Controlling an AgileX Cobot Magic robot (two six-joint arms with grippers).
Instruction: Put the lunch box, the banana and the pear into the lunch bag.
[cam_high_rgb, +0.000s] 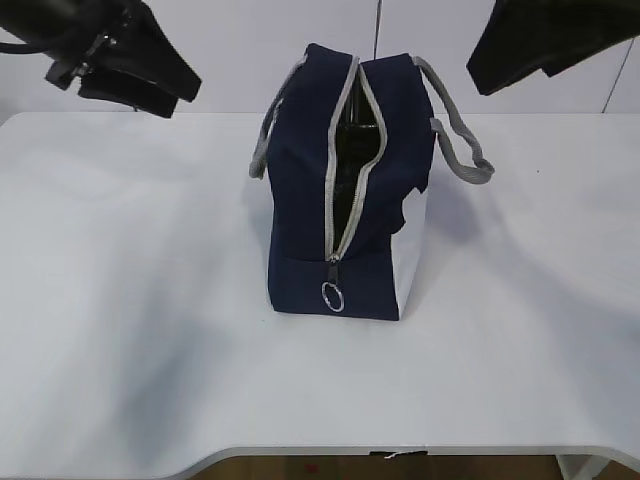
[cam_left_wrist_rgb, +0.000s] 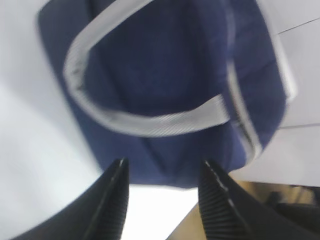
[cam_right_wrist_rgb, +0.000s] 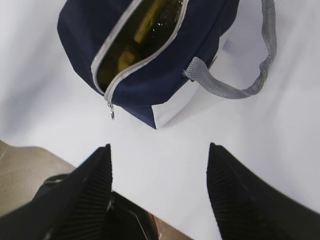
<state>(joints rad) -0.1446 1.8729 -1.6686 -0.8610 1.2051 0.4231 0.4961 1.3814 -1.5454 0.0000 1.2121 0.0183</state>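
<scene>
Lunch bag stands upright on the white table, about mid-width and nearer the far edge than the near one. The zippered end faces the exterior camera. The zipper is open from the top down most of the end face, and the ring pull hangs low near the base. There's a white side panel on the bag's right. The grey handles flop outward, one to each side.

Through the opening, the right wrist view shows something yellowish against a shiny lining — can't tell which item it is. Lunch box, banana and pear aren't identifiable in any view, and none of them is on the visible table surface.

Left gripper: fingers spread apart with nothing between them, raised above the bag's left side. Its camera looks down at the navy fabric and one handle loop; that view is motion-blurred. In the exterior view the left arm is up at the far-left corner of the table, clear of the bag.

Right gripper: fingers released wide and empty, over bare table, well apart from the bag, on its white-panel side. The right arm is high over the far-right corner — no contact with anything.
</scene>
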